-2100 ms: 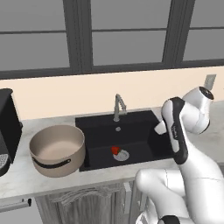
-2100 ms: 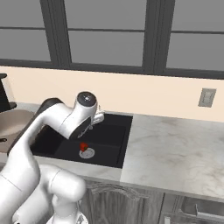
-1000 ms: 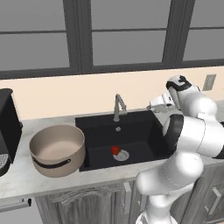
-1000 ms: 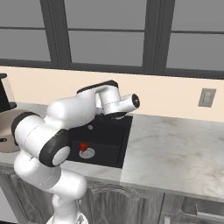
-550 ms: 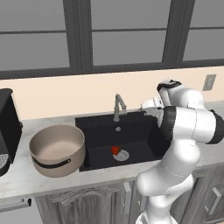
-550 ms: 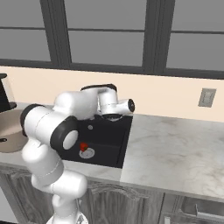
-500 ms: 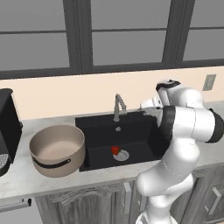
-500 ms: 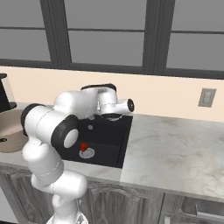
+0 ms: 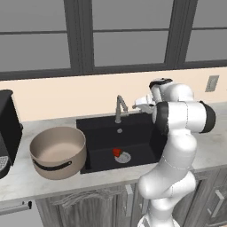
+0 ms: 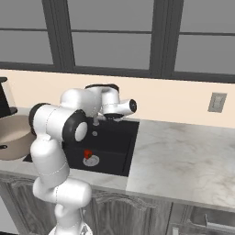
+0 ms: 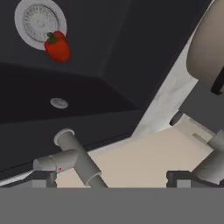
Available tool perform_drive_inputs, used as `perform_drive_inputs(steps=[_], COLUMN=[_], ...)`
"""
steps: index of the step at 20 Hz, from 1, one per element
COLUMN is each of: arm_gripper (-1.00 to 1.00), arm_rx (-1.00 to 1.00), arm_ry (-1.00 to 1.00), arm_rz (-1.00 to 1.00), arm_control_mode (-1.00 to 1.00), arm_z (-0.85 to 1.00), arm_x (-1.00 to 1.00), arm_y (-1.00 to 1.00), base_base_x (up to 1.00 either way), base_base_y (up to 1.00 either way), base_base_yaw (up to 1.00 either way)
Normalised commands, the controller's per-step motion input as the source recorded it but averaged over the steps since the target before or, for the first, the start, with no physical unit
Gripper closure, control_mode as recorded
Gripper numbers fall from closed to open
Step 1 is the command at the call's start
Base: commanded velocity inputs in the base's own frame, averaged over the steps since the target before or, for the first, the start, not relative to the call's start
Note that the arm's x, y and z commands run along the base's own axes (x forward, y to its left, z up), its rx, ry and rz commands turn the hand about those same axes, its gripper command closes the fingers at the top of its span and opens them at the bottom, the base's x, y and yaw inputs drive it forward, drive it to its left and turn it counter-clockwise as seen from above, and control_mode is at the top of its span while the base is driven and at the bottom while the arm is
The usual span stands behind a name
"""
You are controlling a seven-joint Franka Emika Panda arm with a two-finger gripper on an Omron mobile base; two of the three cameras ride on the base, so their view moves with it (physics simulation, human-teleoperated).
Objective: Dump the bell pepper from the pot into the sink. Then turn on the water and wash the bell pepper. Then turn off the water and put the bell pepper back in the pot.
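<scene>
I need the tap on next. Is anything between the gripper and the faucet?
Nothing visible. In the hand view the faucet rises between the open gripper fingertips. The bell pepper lies in the sink by the drain.

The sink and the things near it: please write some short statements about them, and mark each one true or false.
1. The bell pepper lies in the sink, beside the round silver drain. True.
2. The pot stands inside the sink. False: it stands on the counter, to the left of the sink in the left base view.
3. Water runs from the faucet. False: no stream is visible.
4. The gripper is up near the faucet, and its fingers hold nothing. True.
5. The bell pepper is green. False: it is red, with a little green stem.
</scene>
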Motion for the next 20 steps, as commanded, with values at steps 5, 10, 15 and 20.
perform_drive_inputs(steps=[5,10,15,20], arm_gripper=[-1.0,-1.0,-1.0,-1.0], arm_rx=[0.0,0.0,0.0,0.0], arm_ry=[0.0,0.01,0.03,0.03], arm_rz=[-0.05,-0.06,-0.06,-0.06], arm_control_mode=[-1.0,-1.0,-1.0,-1.0], arm_z=[-0.19,-0.27,-0.32,-0.24], arm_x=[0.37,0.33,0.34,0.29], arm_y=[0.04,0.0,0.0,0.0], base_base_x=[0.0,0.0,0.0,0.0], base_base_y=[0.0,0.0,0.0,0.0], base_base_yaw=[0.0,0.0,0.0,0.0])
